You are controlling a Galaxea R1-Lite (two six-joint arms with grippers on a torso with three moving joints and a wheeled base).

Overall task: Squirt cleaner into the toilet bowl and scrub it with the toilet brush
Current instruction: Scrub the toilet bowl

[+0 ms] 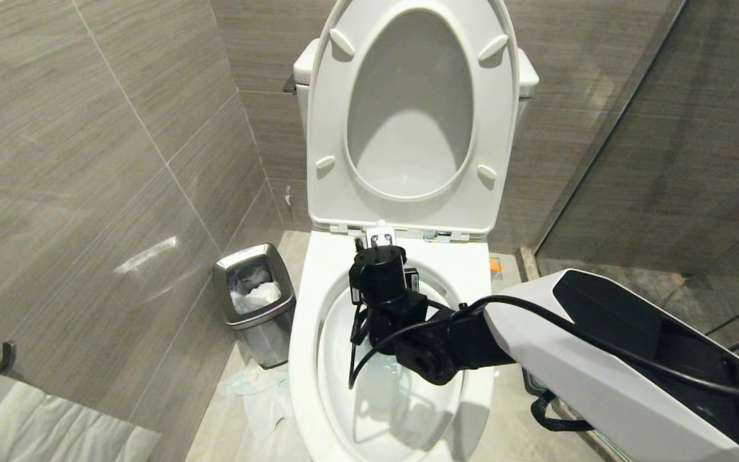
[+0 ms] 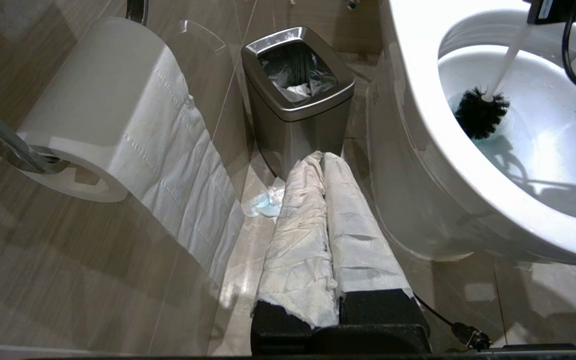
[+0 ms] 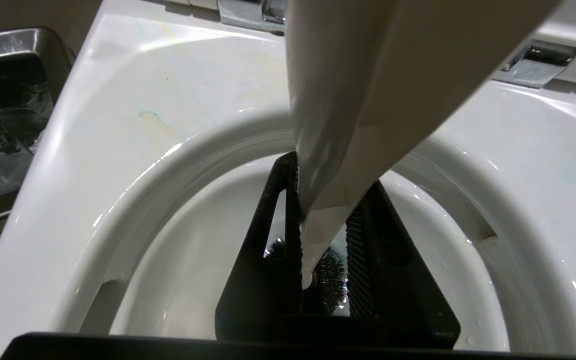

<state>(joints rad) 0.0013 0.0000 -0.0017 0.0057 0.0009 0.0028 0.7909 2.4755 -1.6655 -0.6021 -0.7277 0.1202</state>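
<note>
In the head view one toilet bowl (image 1: 318,289) fills the middle, its white seat and lid (image 1: 331,128) raised upright against the tank at the far side. The right arm (image 1: 600,359) reaches in from the near right, and its right claw (image 1: 379,273) hangs over the far part of the basin, pointing down; its fingers are hidden from here by the black wrist. A pale teal tint of cleaner (image 1: 379,372) lies in the water. One steel waste bin (image 1: 257,301) stands on the floor just left of the bowl, with crumpled paper lying on the floor nearer than it. In the left wrist view the left claw (image 2: 325,165), its two fingers wrapped in white paper, is pressed together and holds nothing, parked low to the left of the bowl and pointing at the one bin. One toilet paper roll (image 2: 93,105) hangs on a metal holder at the left wall, a strip trailing down. Inside the basin the one toilet brush (image 2: 480,112) stands slanted, its black bristle head touching the wet wall at the edge of the teal water, its white handle rising toward the right arm. In the right wrist view the two black fingers (image 3: 280,240) of the right claw are clamped on the white handle, which runs between them down into the bowl, and the bristle head shows between the fingers. Two chrome hinges (image 3: 248,10) sit at the far rim.
</note>
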